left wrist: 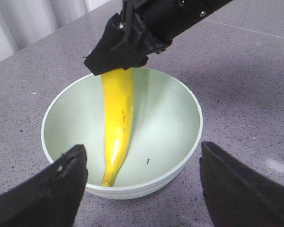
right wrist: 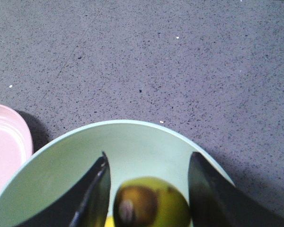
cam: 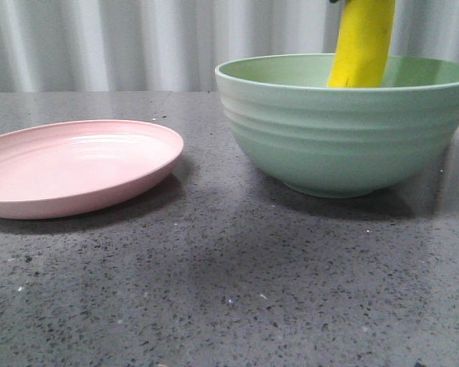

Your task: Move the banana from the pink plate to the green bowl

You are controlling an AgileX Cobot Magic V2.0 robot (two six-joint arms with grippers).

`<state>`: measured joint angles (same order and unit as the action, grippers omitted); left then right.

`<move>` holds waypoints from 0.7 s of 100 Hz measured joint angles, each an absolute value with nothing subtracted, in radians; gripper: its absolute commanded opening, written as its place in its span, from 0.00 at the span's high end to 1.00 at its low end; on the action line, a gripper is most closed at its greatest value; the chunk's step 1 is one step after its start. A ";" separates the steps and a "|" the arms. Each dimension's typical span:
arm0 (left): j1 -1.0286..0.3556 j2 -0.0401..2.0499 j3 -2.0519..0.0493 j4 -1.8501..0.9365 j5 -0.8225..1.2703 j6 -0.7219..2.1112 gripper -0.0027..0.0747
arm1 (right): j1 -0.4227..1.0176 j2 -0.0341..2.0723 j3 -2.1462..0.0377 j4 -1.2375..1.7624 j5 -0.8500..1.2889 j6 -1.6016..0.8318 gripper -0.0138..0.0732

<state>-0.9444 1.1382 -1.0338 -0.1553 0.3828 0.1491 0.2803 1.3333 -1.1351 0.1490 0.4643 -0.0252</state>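
The yellow banana point(cam: 363, 42) stands steeply in the green bowl point(cam: 336, 138), its lower tip down against the bowl's inside point(left wrist: 109, 179). My right gripper point(left wrist: 116, 56) is shut on the banana's upper end, which shows as a brown stem end between its fingers point(right wrist: 151, 203). My left gripper point(left wrist: 142, 156) is open and empty, hovering above and beside the bowl point(left wrist: 170, 118). The pink plate point(cam: 76, 164) lies empty to the left of the bowl.
Grey speckled tabletop point(cam: 229, 290) all round, with a pale corrugated wall point(cam: 99, 46) behind. The plate's edge point(right wrist: 4, 142) lies close beside the bowl's rim point(right wrist: 61, 170). A tiny dark speck point(left wrist: 146, 161) sits inside the bowl.
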 measured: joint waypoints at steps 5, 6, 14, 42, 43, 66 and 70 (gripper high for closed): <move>-0.944 1.138 -1.034 -0.155 0.381 0.149 0.37 | 0.280 1.333 -1.135 0.149 0.461 -0.025 0.50; -0.944 1.138 -1.034 -0.155 0.381 0.149 0.37 | 0.280 1.333 -1.135 0.149 0.458 -0.025 0.50; -0.944 1.138 -1.034 -0.155 0.381 0.149 0.37 | 0.280 1.331 -1.135 0.149 0.452 -0.025 0.50; -0.944 1.138 -1.034 -0.166 0.379 0.149 0.37 | 0.280 1.286 -1.135 0.089 0.438 -0.025 0.43; -0.944 1.138 -1.034 -0.168 0.379 0.149 0.37 | 0.280 1.283 -1.135 0.088 0.438 -0.025 0.43; -0.944 1.138 -1.034 -0.196 0.370 0.149 0.42 | 0.280 1.233 -1.135 0.069 0.451 -0.025 0.45; -0.944 1.138 -1.034 -0.197 0.370 0.149 0.50 | 0.280 1.218 -1.135 0.069 0.467 -0.025 0.48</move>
